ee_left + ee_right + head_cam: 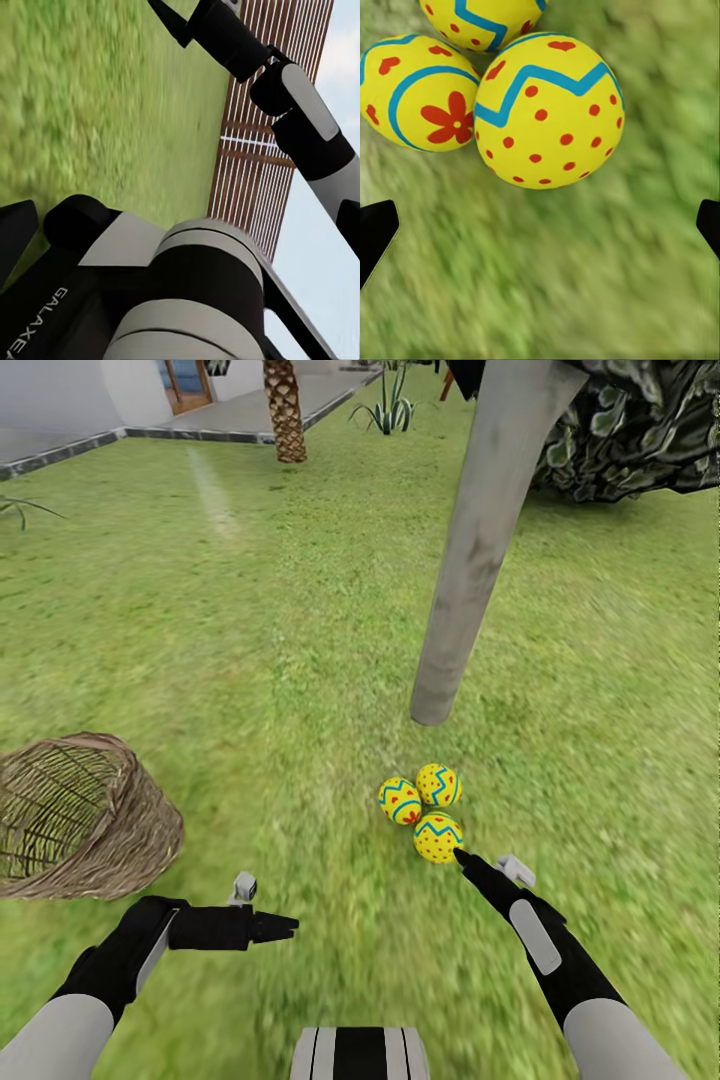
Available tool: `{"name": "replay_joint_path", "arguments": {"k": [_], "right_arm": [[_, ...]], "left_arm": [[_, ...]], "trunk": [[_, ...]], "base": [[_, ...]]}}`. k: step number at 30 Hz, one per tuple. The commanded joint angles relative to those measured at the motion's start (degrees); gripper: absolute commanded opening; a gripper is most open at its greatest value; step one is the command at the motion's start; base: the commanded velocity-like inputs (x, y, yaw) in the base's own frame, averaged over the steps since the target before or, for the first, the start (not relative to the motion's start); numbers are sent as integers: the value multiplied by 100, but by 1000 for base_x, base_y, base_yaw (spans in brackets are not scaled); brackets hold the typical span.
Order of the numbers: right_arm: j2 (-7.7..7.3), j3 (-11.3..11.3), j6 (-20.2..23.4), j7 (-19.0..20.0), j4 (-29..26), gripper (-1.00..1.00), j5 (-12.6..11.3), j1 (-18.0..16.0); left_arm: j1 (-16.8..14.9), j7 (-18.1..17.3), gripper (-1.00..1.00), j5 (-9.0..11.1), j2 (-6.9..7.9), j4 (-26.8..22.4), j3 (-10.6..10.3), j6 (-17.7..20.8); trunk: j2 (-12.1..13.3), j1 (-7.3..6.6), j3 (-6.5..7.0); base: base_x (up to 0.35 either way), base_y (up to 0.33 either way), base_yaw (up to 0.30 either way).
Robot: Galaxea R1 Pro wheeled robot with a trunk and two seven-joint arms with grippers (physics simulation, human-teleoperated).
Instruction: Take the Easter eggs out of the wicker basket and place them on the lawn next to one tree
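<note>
- The wicker basket (85, 815) lies tipped on its side on the lawn (300, 610), well to the left of the tree trunk, its open mouth facing left and a little toward me, its long axis running roughly left to right. No egg shows through the part of its mouth I can see.
- The left gripper (272, 928) hangs low just right of the basket, pointing rightward across the grass; its fingers are spread wide apart, so I would call it open and empty.
- In the left wrist view, white letters reading "GALAXEA" run along the black housing (45, 322), with a slatted wooden fence (259, 150) behind.
- The three Easter eggs (425, 808) sit bunched together on the grass just in front of the trunk base, touching one another. The nearest one (549, 110) stands with its zigzag band running level across it; another (416, 94) shows a red flower.
- The right gripper (462, 855) points up and left, its tip right beside the nearest egg; the wrist view shows its two black fingertips (375, 232) spread wide apart, holding nothing.
- The tree (480, 550) leans rightward as it rises, its pale grey trunk set in the grass just beyond the eggs.
</note>
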Motion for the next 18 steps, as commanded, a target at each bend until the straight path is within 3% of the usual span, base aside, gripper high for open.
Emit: {"name": "replay_joint_path", "arguments": {"k": [1, 18], "right_arm": [[2, -17, 33, 14, -5, 100, -27, -1], [2, -17, 29, 12, -5, 100, -25, -1]], "left_arm": [[-1, -14, 100, 7, 3, -1, -10, 60], [-1, 5, 100, 5, 13, -1, -9, 62]], "trunk": [[40, -23, 25], [722, -396, 491]], "base": [[0, 0, 0], [-21, 6, 0]]}}
